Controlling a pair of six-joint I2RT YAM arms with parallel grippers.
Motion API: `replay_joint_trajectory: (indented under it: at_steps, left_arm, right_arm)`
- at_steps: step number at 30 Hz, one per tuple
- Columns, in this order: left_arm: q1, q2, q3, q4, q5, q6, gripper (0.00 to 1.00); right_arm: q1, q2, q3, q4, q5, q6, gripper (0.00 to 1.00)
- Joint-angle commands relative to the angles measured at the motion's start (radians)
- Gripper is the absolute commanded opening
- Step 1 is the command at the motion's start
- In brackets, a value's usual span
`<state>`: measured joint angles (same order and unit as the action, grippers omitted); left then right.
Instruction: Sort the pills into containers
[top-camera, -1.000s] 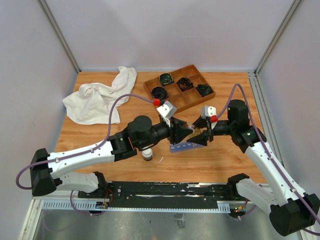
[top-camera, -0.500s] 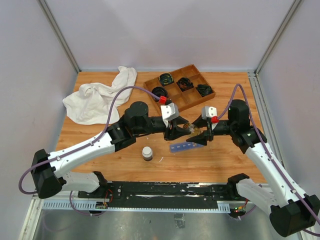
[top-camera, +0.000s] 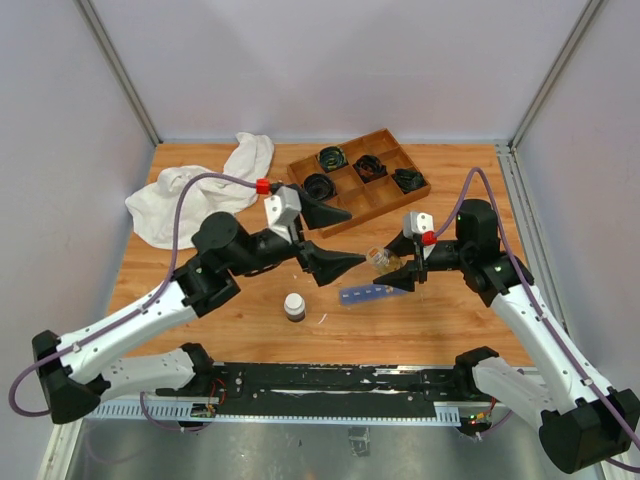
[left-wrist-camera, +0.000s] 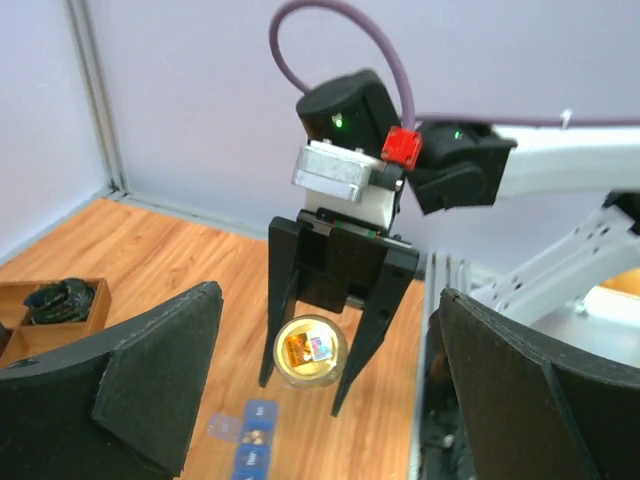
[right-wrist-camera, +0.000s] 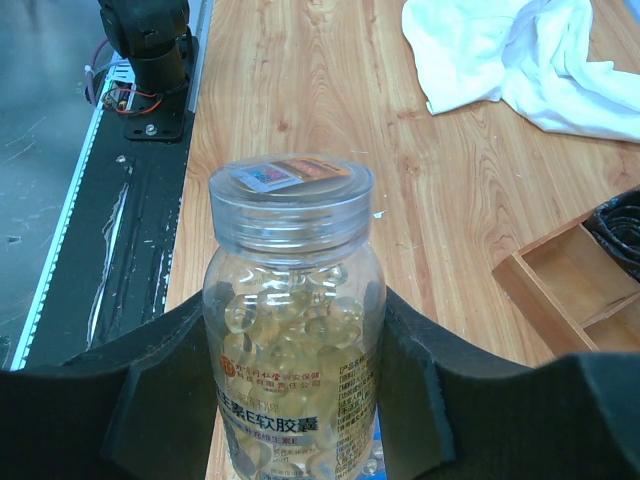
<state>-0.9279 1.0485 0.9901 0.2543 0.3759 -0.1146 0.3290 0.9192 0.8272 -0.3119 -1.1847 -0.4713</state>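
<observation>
The capped bottle (left-wrist-camera: 310, 351), pills (right-wrist-camera: 285, 325) inside, was gripped by the right gripper (right-wrist-camera: 295, 310); beside it the left gripper (top-camera: 355, 238) was spread wide. The organizer (top-camera: 370, 293) beneath was judged partly filled.

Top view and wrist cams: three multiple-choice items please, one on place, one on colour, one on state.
1. Where does the blue pill organizer lie? A in the wooden tray; B on the table by the right gripper; C on the white cloth.
2. What colour is the small dark bottle's cap? A red; B white; C blue.
3. How is the left gripper? A open, empty; B shut on the organizer; C shut on the white cloth.
Answers: B, it lies on bare wood beside that gripper; B, the cap shows white from above; A, its jaws stand wide apart, and the clear bottle sits in the right gripper.
</observation>
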Motion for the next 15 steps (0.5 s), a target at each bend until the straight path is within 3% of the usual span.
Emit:
replay_joint_trajectory:
  at_steps: [1, 4, 10, 15]
  left_arm:
    - [0.005, -0.088, -0.084, 0.123, -0.159, -0.242, 0.96]
    - [-0.029, -0.096, -0.103, 0.07, -0.261, -0.332, 0.84]
    - [-0.277, -0.023, -0.021, -0.114, -0.754, -0.263, 0.83]
    - [-0.316, 0.064, 0.053, -0.197, -0.839, -0.271, 0.83]
  right_arm:
    - [-0.013, -0.006, 0.023, 0.008, -0.007, 0.008, 0.07]
    - [-0.013, -0.006, 0.023, 0.007, -0.009, 0.008, 0.07]
    - [-0.013, -0.006, 0.023, 0.007, -0.007, 0.008, 0.07]
    - [-0.013, -0.008, 0.023, 0.008, -0.007, 0.008, 0.07]
